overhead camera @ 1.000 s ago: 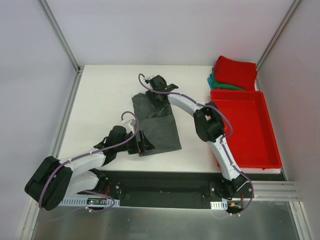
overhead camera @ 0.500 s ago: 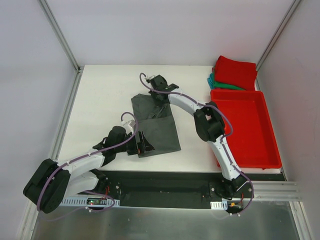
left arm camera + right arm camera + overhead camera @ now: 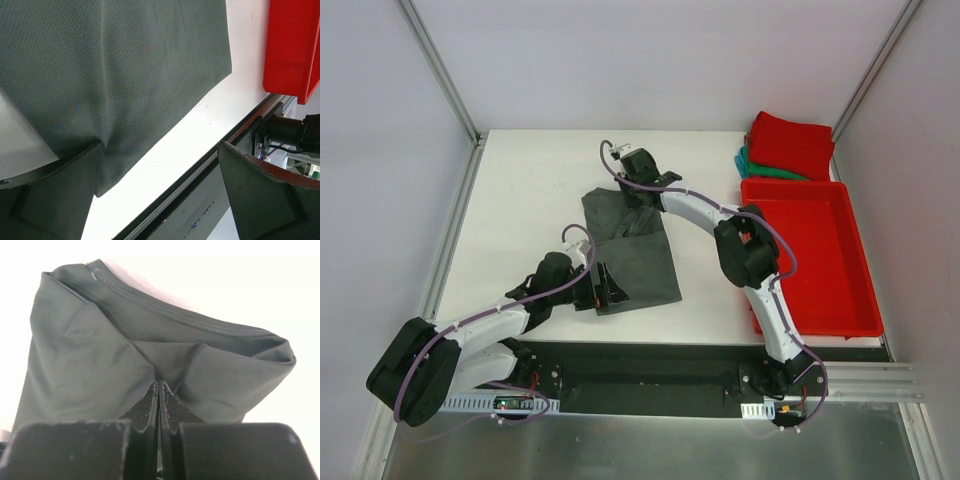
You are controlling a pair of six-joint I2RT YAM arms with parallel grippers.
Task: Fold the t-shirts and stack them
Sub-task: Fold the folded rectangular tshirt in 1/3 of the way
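Note:
The dark charcoal-grey t-shirt (image 3: pixel 638 250) lies partly folded in the middle of the table. My right gripper (image 3: pixel 628 192) is at its far edge, shut just over the cloth (image 3: pixel 100 350); the jaws (image 3: pixel 159 385) meet with nothing between their tips. My left gripper (image 3: pixel 613 287) is at the shirt's near left corner, open wide. One of its fingers (image 3: pixel 60 190) rests against the cloth's corner (image 3: pixel 140 75), the other stands apart, short of the table's front rail. A bright red folded t-shirt (image 3: pixel 790 143) lies on a teal-green one (image 3: pixel 748 165) at the back right.
A rigid red plastic tray (image 3: pixel 820 260) stands along the right side, beside the right arm's elbow; its corner shows in the left wrist view (image 3: pixel 292 45). White walls with metal rails enclose the table. The dark front rail (image 3: pixel 235 145) runs close to my left gripper.
My right gripper has shut over the shirt's far edge and risen slightly, leaving the cloth as it lay. The left arm and its open gripper have stayed put.

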